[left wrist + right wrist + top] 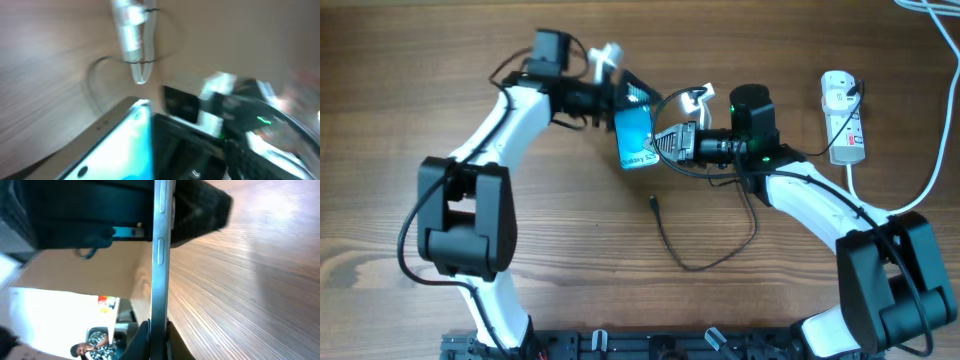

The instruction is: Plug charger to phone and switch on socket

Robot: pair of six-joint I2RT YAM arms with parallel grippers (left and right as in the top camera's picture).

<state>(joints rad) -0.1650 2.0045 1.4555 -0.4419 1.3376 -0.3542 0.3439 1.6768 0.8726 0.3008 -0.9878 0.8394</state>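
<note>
The phone (635, 138), turquoise screen showing, sits between the two grippers at the table's middle back. My right gripper (662, 141) is shut on its right side. In the right wrist view the phone (159, 255) runs edge-on between the two dark fingers, the gripper (159, 332) pinching it. My left gripper (623, 100) is at the phone's upper end, its jaws open around it. The left wrist view is blurred and shows the phone (125, 145) at the lower left. The charger (695, 266) loops on the wood, its plug tip (653, 203) lying free below the phone. The socket (844, 118) lies at the right.
A thick white cord (923, 195) runs from the socket round to the table's right edge. The right arm's body (752, 120), with a green light, stands between the phone and the socket. Bare wood lies to the left and along the front.
</note>
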